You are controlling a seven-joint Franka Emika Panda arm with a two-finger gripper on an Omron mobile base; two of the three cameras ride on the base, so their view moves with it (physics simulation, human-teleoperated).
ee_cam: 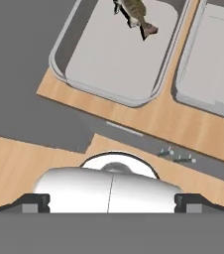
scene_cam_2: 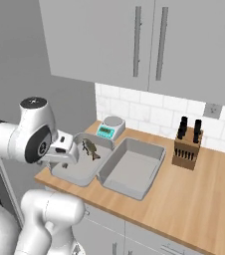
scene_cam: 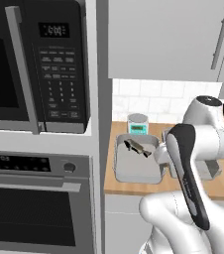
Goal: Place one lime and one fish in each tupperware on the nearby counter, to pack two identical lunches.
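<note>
A dark brown-olive fish (scene_cam_2: 90, 148) (scene_cam: 138, 147) (ee_cam: 135, 12) lies at the far end of the left tupperware (scene_cam_2: 69, 174) (scene_cam: 134, 173) (ee_cam: 109, 92). The right tupperware (scene_cam_2: 132, 172) (ee_cam: 208, 64) sits beside it, with nothing in the part I see. Both stand on the wood counter (scene_cam_2: 184, 194). My gripper (ee_cam: 112, 202) hangs over the counter's front edge, near the left tupperware's near end. It is open, with nothing between its fingertips (ee_cam: 34, 201). The lime is out of view.
A teal-faced scale (scene_cam_2: 110, 127) (scene_cam: 138, 126) stands behind the tubs by the tiled wall. A knife block (scene_cam_2: 188, 147) stands at the back right. A microwave (scene_cam: 34, 64) and an oven (scene_cam: 34, 198) fill the wall left of the counter. Cabinets hang above.
</note>
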